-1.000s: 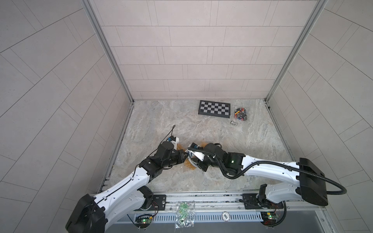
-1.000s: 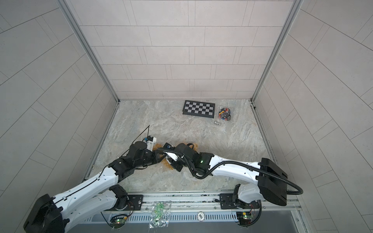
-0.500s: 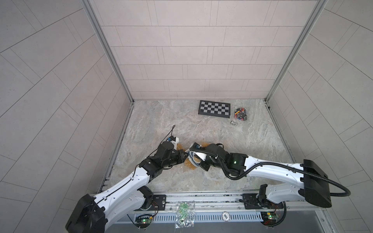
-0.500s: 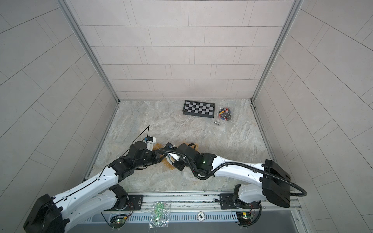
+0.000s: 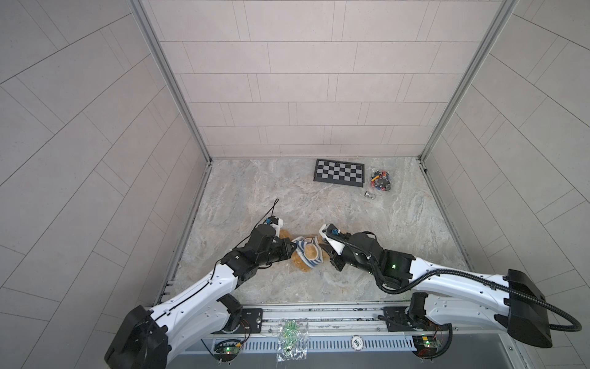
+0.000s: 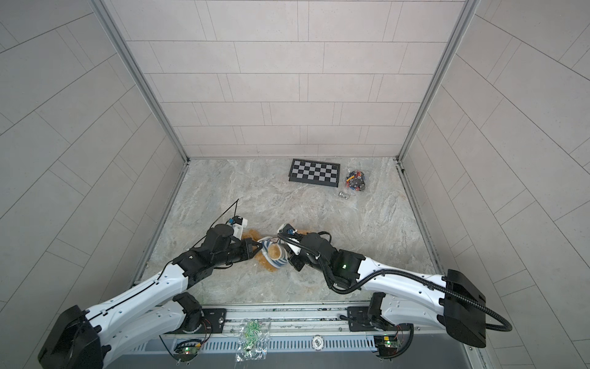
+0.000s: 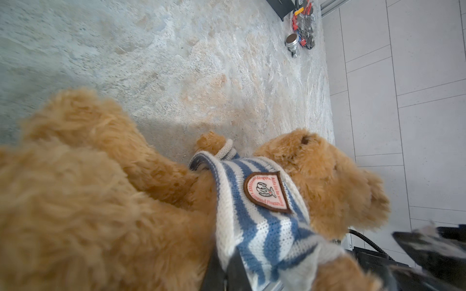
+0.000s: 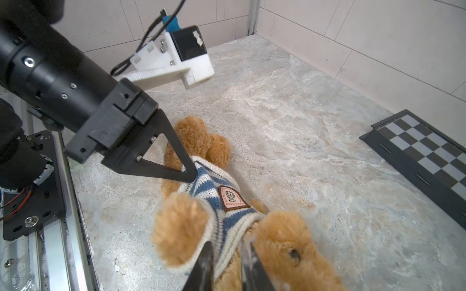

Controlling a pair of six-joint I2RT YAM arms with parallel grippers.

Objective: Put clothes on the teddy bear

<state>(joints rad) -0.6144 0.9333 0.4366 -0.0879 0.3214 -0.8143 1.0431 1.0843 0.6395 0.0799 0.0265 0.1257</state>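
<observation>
1. The teddy bear (image 8: 285, 231) lies chest up on the table (image 5: 287, 191). It is well apart from the chessboard (image 5: 338, 171), on the side of the board that faces my bases.
2. Its long axis runs from one of my grippers to the other, roughly alongside the chessboard's long edge. The legs point at my left arm and the head at my right.
3. The striped sweater (image 8: 209, 186) covers only the chest. Both paws poke out of the sleeves, and the belly and legs are bare.
4. My left gripper (image 8: 188, 174) is closed tight, its tips pinching the sweater's hem on the leg side.
5. My right gripper (image 8: 228, 267) sits at the collar, just beside the head. Its jaws stand a little apart with the cream rim between them, and I cannot tell whether they bite it.
6. I judge the hem has to travel along that axis toward the legs, straight back toward my left wrist.
7. So the left arm is placed to pull, and the right to steady the head end. A pull off that axis would probably roll the bear.
</observation>
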